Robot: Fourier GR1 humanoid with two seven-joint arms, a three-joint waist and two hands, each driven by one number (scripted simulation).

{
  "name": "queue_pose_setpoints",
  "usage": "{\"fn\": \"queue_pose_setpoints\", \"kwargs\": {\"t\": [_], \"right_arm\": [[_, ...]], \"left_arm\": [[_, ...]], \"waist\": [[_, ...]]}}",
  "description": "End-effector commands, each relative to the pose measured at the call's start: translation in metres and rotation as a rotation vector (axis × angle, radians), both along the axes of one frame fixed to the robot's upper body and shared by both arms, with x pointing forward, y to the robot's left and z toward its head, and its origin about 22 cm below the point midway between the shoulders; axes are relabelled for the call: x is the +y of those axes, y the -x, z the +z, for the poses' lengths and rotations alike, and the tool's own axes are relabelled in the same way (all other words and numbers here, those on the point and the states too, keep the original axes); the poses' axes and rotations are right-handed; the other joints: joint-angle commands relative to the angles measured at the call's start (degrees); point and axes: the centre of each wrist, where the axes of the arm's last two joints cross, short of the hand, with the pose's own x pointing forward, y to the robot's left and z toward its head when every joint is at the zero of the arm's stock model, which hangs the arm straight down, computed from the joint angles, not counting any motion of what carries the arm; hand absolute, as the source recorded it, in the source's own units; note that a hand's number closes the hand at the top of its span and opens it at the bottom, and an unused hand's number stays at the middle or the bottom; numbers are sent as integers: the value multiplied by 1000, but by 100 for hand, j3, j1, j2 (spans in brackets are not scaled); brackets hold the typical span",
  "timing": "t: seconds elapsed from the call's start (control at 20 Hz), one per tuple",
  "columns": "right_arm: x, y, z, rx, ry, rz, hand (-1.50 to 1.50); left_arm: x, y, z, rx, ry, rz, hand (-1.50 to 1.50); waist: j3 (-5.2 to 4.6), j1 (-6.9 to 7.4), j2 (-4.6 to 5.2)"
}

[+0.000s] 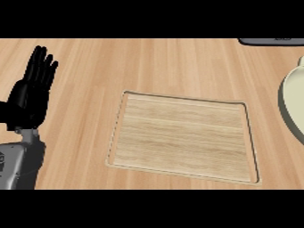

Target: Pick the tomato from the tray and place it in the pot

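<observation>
Wooden tray [184,136] centre | pot [302,107] right | left hand [30,95] resting, fingers [41,67] straight

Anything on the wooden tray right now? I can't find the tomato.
Nothing rests on the tray; its whole wooden surface shows bare, with no tomato. The pot at the right edge is cut off by the frame, so its inside cannot be checked. The left hand rests open at the left.
</observation>
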Motion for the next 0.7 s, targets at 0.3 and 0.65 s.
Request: {"fn": "queue_pose_setpoints", "kwargs": {"t": [0.3,0.65], "right_arm": [[-29,52,12,-74,-41,-23,-150],[-36,70,16,-69,-29,-29,-150]], "left_arm": [[0,6,-9,-13,-2,-5,0],[0,3,-5,-11,-6,7,0]], "waist": [[31,23,27],[54,-1,26]]}}
